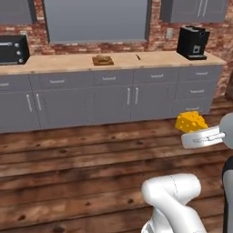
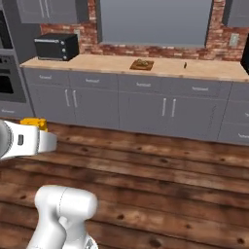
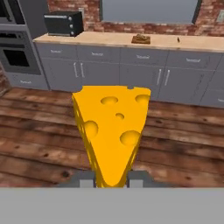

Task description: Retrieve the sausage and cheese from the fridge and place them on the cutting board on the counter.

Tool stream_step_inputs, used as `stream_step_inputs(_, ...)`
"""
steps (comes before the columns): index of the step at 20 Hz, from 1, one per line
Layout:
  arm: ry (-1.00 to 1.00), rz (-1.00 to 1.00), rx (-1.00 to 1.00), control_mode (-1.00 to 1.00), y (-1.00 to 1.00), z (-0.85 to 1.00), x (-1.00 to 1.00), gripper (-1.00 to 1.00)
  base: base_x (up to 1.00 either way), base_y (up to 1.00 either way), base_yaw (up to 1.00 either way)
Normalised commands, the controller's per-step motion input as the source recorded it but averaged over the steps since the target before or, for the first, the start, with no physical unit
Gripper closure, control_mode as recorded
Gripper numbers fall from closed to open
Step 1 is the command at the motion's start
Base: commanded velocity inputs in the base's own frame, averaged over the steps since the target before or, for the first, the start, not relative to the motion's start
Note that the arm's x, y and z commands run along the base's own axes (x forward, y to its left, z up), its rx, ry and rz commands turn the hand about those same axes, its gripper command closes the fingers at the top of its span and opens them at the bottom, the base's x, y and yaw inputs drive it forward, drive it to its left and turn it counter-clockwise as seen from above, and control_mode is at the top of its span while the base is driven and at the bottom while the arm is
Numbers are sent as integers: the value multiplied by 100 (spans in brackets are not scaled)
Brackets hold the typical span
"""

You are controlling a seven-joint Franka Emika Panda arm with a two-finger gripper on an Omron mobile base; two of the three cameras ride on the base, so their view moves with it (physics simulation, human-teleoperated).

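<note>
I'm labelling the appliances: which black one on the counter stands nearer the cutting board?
The coffee machine on the counter; the toaster oven sits farther from the cutting board.

The cheese (image 3: 111,131), a yellow-orange wedge with holes, is held above the wood floor, well short of the desk (image 1: 68,63), narrow end down between the jaws. The board (image 1: 103,60) lies flat mid-desk, something small and dark on it.

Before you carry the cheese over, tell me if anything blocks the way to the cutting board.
Nothing visible does. The gripper holds the cheese over open wooden floor, and the cutting board lies on the counter ahead.
</note>
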Motion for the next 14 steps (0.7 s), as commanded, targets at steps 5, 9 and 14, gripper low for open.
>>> stream_step_inputs(5, 0, 0, 0, 100, 0, 0, 0, 100, 100, -6, 1)
stream_step_inputs(9, 0, 0, 0, 100, 0, 0, 0, 100, 100, -7, -8)
stream_step_inputs(14, 0, 0, 0, 100, 0, 0, 0, 100, 100, 9, -15)
